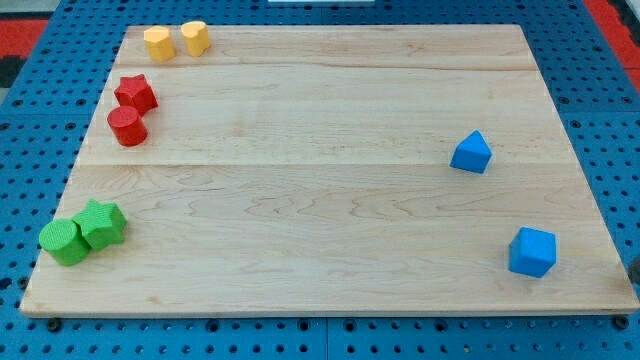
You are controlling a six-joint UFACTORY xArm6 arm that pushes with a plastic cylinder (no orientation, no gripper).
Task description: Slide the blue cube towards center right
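Observation:
The blue cube sits on the wooden board near its bottom right corner. A second blue block, wedge-like with a pointed top, sits up and to the left of it, at the board's centre right. A dark shape shows at the view's right edge, just right of the cube and off the board. It may be my rod, but its tip cannot be made out.
Two yellow blocks sit at the top left. A red star-like block and a red cylinder sit below them. A green cylinder and a green star-like block touch at the bottom left.

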